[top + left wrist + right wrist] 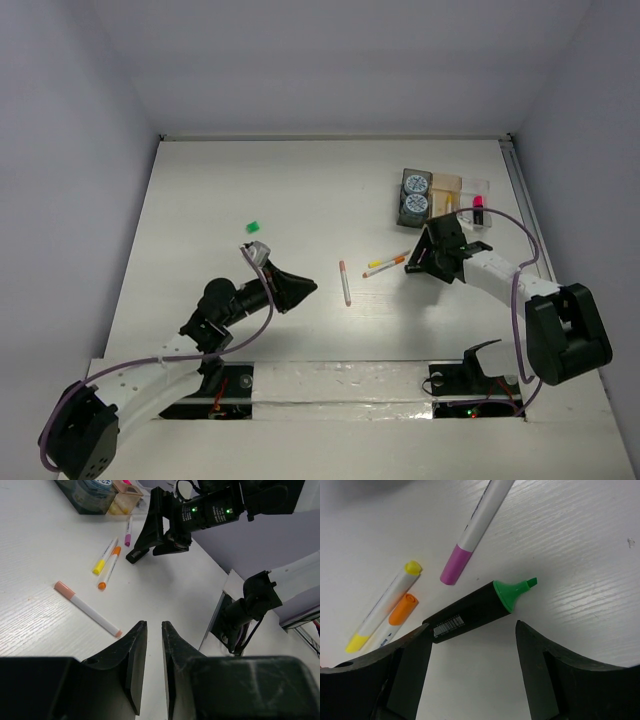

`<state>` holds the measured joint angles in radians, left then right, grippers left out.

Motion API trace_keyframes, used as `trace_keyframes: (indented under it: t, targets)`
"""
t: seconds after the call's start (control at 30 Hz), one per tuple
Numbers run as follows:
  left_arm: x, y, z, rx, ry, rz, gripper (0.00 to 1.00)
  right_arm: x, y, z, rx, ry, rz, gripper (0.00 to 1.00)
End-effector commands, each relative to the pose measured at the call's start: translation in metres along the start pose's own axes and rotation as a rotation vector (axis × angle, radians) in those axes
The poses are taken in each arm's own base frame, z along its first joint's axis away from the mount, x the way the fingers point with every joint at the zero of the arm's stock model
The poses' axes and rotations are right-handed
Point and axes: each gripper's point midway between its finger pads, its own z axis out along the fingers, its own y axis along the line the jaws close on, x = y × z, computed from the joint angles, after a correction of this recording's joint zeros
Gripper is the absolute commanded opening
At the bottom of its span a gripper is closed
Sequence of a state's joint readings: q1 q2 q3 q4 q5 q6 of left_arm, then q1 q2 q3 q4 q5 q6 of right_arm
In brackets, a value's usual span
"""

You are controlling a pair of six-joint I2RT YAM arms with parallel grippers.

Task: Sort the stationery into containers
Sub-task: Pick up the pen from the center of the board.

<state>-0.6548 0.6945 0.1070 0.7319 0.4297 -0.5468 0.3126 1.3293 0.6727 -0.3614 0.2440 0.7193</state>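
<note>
My right gripper [472, 626] is open and low over the table. A black highlighter [470, 612] with a bare green tip lies just ahead of its fingertips. A purple-tipped pen [470, 540], a yellow pen [385, 612] and an orange pen [402, 609] lie beside it. A pink-white pen [345, 282] lies mid-table. My left gripper [295, 288] is slightly open and empty, near that pen [87, 609]. The containers [447, 185] stand at the back right: the dark tray [403, 197] holds two blue-white rolls [414, 195], and the clear tray holds a pink-capped highlighter [478, 209].
A small loose green cap [254, 227] lies on the table left of centre. The right arm [210, 510] shows in the left wrist view above the pens. White walls close the table on three sides. The arm bases [470, 375] sit at the near edge.
</note>
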Motion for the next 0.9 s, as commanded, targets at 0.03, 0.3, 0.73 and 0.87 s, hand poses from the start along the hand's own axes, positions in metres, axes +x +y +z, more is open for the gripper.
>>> trace_keyframes:
  t: [0.03, 0.3, 0.73, 0.87]
  targets:
    - [-0.018, -0.015, 0.002, 0.051, -0.047, 0.036, 0.15, -0.024, 0.014, 0.003, -0.026, -0.058, 0.051, 0.71]
    - [-0.021, -0.020, -0.001, 0.068, -0.063, 0.038, 0.14, -0.013, -0.004, 0.019, 0.067, -0.022, 0.027, 0.65]
    - [-0.021, -0.019, 0.000, 0.063, -0.063, 0.037, 0.13, 0.002, -0.013, 0.011, 0.070, 0.038, -0.026, 0.46]
    - [-0.021, -0.018, 0.001, 0.061, -0.058, 0.034, 0.14, 0.006, -0.015, 0.014, 0.073, 0.052, -0.042, 0.64]
